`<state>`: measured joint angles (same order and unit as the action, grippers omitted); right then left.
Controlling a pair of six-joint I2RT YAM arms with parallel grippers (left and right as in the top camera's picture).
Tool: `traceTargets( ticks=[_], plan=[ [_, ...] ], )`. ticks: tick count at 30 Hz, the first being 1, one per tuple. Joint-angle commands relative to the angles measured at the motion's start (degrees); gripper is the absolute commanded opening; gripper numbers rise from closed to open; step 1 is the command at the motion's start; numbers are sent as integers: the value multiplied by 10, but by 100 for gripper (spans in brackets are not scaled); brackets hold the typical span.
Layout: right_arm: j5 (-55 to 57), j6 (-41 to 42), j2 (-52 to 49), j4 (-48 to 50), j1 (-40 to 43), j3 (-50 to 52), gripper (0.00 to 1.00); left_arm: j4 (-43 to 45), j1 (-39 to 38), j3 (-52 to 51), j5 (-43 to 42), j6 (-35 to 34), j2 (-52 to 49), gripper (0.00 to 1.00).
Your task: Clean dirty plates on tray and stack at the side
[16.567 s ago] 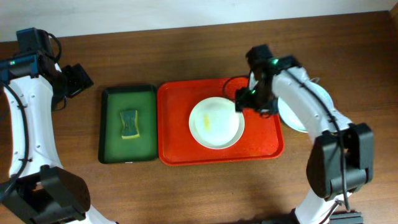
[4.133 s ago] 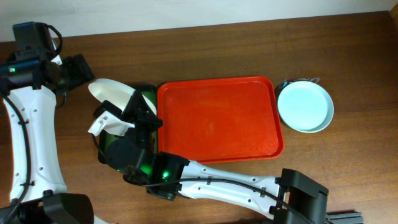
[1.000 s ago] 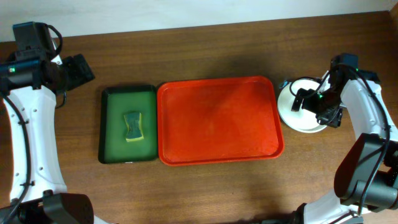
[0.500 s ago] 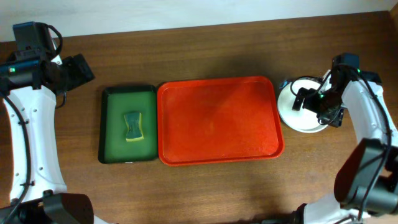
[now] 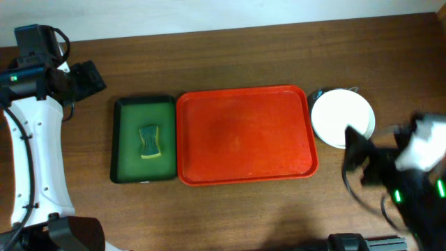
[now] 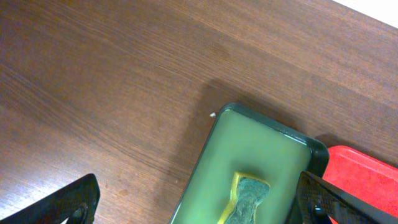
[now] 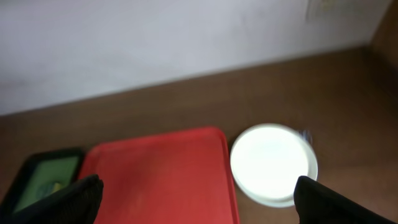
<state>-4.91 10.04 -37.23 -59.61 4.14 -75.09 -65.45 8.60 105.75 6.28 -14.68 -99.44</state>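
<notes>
plates (image 5: 342, 118), round and shallow with a cream-white one uppermost, look done. nearest, the right gripper (image 7: 198, 202) hangs wide open and empty over the brown wooden desk (image 5: 279, 56). beyond, the large red rectangular plastic tray (image 5: 244, 132) lies bare, the stack just beside its right edge on the desk. farthest, the left gripper (image 6: 196, 202) gapes empty too. by that, nothing seems left to do.

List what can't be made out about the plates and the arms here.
- Plates: overhead, the cream top one covers any beneath; the right wrist view blurs the stack.
- Right gripper: overhead, smeared by motion blur.
- Sponge: left wrist view, lower end cut off by the frame edge.
</notes>
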Motion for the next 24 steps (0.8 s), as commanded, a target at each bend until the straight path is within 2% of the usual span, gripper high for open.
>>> traceTargets(
  ticks=[1,7,11,14,18,22,23,24],
  plan=[
    [57,-9,70,-2,-24,-1,98,0,-1,1,2,-7,-2,99],
    [58,-9,165,-10,-23,33,98,0,-1,1,2,-7,-2,99],
    [55,-8,255,15,-23,141,98,0,-1,1,2,-7,-2,99],
    [28,-8,334,75,-29,260,98,0,-1,1,2,-7,-2,99],
    [19,-6,369,223,-64,370,98,0,-1,1,2,-7,-2,99],
    [21,-8,370,473,-86,464,98,0,-1,1,2,-7,-2,99],
    [26,-9,370,572,-105,515,99,0,-1,1,2,-7,-2,99],
    [28,-9,370,611,-115,541,98,0,-1,1,2,-7,-2,99]
  ],
)
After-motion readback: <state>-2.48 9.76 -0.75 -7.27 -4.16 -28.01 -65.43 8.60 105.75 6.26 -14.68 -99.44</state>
